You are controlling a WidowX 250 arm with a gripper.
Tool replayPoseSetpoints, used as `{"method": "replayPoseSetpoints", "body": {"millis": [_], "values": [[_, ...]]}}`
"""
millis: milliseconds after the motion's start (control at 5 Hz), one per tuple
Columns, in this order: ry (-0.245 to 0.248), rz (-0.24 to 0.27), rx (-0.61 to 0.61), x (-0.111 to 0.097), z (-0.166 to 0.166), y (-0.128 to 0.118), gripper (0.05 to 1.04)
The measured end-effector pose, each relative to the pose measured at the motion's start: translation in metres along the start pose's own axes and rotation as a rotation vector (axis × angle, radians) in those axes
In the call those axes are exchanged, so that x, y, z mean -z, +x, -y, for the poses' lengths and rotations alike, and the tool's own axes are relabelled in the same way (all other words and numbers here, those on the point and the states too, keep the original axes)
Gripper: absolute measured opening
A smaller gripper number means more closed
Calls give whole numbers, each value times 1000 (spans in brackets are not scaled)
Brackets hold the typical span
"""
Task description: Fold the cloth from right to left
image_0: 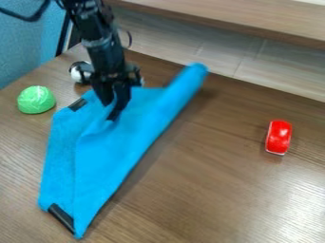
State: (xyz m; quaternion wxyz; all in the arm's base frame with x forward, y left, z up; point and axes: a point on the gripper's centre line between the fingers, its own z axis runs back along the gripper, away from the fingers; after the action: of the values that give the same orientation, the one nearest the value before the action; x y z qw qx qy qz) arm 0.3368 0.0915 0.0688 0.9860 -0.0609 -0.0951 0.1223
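Note:
The black gripper (pixel 113 110) hangs down over the upper left part of the blue cloth (pixel 117 152), its tips at the cloth's surface. It holds some of the fabric. The cloth lies at a slant, from a narrow lower end near the bottom left to a rounded, raised upper right corner. Its right edge is a thick, rolled-looking fold. Black strips show at its upper left corner and at its lower left end.
A green ball-like object (pixel 36 99) sits left of the cloth. Behind the gripper is a partly hidden white and black round object (pixel 80 72). A red object (pixel 278 137) lies on the wooden table (pixel 209 194) at the right. A raised ledge (pixel 254 21) runs along the back.

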Motion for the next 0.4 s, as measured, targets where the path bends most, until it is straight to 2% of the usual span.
{"method": "replayPoseSetpoints", "body": {"millis": [200, 400], "values": [[-15, 85, 25, -23, 10, -1, 835], [39, 87, 79, -41, 23, -3, 1002]]}}
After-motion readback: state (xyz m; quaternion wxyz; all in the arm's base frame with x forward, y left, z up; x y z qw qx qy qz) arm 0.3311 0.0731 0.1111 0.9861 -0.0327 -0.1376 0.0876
